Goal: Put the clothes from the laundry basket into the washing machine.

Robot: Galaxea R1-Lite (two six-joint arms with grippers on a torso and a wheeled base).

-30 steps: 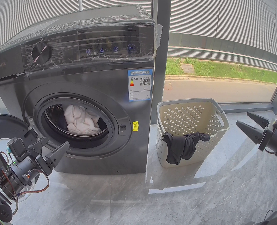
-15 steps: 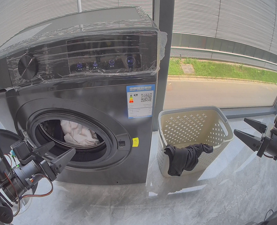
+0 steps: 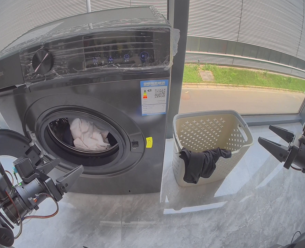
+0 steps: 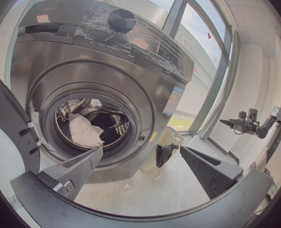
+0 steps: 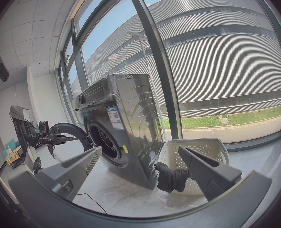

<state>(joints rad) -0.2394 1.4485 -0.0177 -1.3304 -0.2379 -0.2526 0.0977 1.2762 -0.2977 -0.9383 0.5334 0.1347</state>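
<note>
Hanging empty with fingers spread, the left gripper (image 3: 70, 165) faces the washing machine (image 3: 100, 86) drum, where 1 white garment (image 3: 87, 133) already lies, while 1 dark garment (image 3: 200, 162), draped over the laundry basket (image 3: 211, 113) rim ahead of the equally spread, empty right gripper (image 3: 264, 134), awaits loading.

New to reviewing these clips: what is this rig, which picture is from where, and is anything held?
A two-armed robot. The wide picture is from its head camera; the other two are from wrist cameras, looking out between each arm's jaws. The left gripper and right gripper are open, holding nothing. On the floor stands a washing machine, door open, a white cloth inside. Beside it, a laundry basket has a dark garment draped over its front rim.
</note>
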